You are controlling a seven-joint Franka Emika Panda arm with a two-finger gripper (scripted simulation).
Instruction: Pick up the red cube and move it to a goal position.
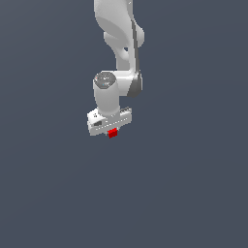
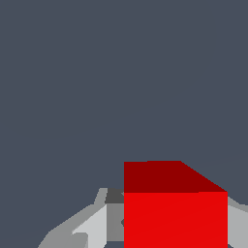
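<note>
The red cube (image 1: 113,133) sits just below the middle of the exterior view, a small bright block poking out from under the white gripper (image 1: 112,131). Only its lower part shows there; the upper part is tucked up against the underside of the wide white hand body. In the wrist view the red cube (image 2: 175,218) is very large, with a bright front face and a darker red face above it, and it fills the lower centre and lower right of that picture down to the edge.

Pale grey fingers (image 2: 94,225) flank the cube closely in the wrist view, one touching its side at the lower left and a sliver of the other showing at the lower right edge, so the fingers are pinching the cube between them.

Above the gripper in the exterior view, the white arm (image 1: 116,48) rises through a rounded grey-capped joint to the top centre of the frame, where it is cut off.

Everything around is a flat, uniform dark blue-grey background (image 1: 193,184); no shadow or edge shows on it, so I cannot tell whether the cube touches a surface or hangs above it
</note>
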